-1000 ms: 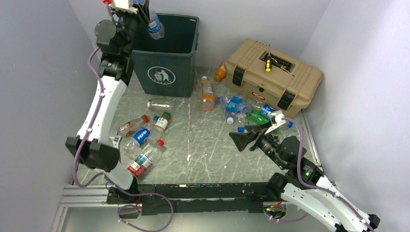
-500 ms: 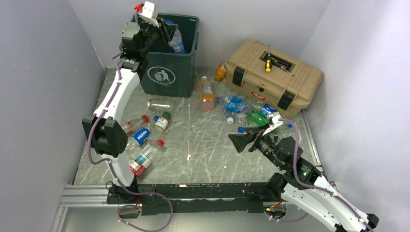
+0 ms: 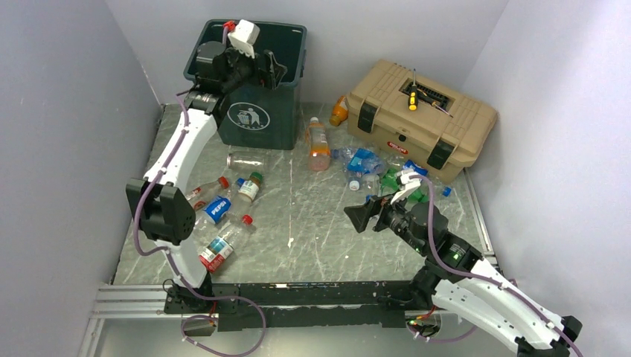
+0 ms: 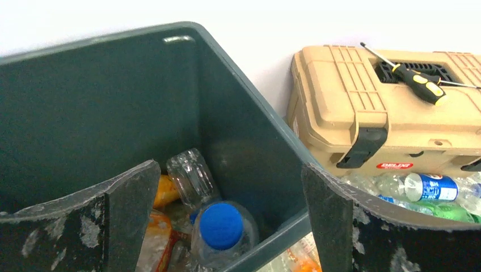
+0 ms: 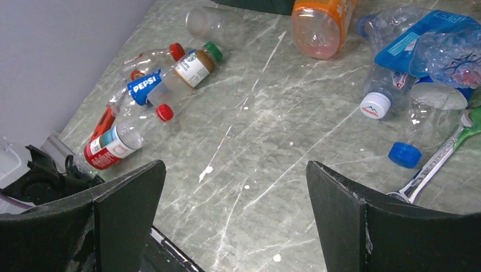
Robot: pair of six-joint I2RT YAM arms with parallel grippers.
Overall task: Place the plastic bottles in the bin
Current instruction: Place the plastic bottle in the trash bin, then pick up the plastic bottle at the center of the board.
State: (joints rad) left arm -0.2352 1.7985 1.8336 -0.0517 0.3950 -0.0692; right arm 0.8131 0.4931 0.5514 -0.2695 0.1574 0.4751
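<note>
The dark green bin [image 3: 253, 111] stands at the back left. My left gripper [image 3: 271, 68] hangs open over its mouth, holding nothing. In the left wrist view the gripper [image 4: 230, 167] looks down past the bin wall [image 4: 85, 102] onto a blue-capped clear bottle [image 4: 222, 226], a clear bottle [image 4: 190, 175] and an orange one [image 4: 164, 192] inside. My right gripper [image 3: 361, 218] is open and empty low over the table, and its wrist view [image 5: 235, 167] shows bare table between the fingers. Loose bottles lie on the table: a Pepsi one [image 3: 216, 210], a red-labelled one [image 3: 219, 249], an orange one [image 3: 318, 145] and a green one [image 3: 394, 178].
A tan toolbox [image 3: 420, 119] with a yellow-handled screwdriver [image 3: 412, 100] on its lid stands at the back right. A blue-capped clear bottle [image 5: 404, 154] and a wrench [image 5: 431, 170] lie near my right gripper. Grey walls close in on the left, back and right.
My left gripper swung right over the bin with a clear bottle, then opened; the bottle now lies in the bin. The right gripper shifted slightly left.
</note>
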